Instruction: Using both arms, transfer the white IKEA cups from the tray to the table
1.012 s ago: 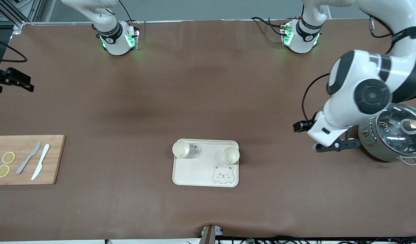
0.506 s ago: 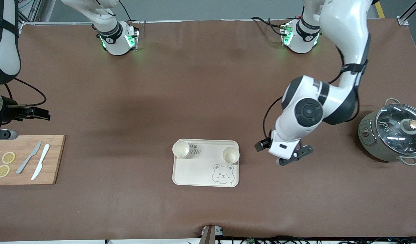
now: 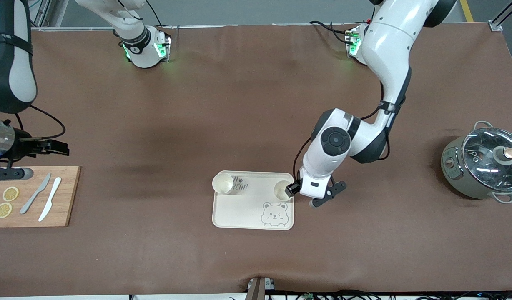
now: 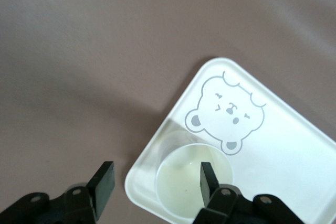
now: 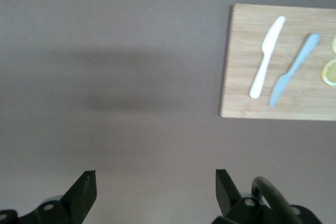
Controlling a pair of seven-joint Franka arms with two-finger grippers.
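I see my left gripper (image 4: 155, 182) spread astride the small off-white tumbler (image 4: 185, 184) on the cream bear-printed tray (image 3: 239, 208); my right gripper (image 5: 155, 187) hangs spread beside the wooden cutting board (image 5: 283, 61).

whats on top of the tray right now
Two white cups stand on the tray: one cup toward the right arm's end, the other cup at the opposite end, partly covered by the open left gripper. A printed bear face shows; the lettering is partly hidden.

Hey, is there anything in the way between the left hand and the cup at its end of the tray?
Nothing visible. The left hand is open at the cup, one finger over its mouth, the other outside, past the tray edge. Only bare table lies beside the tray.
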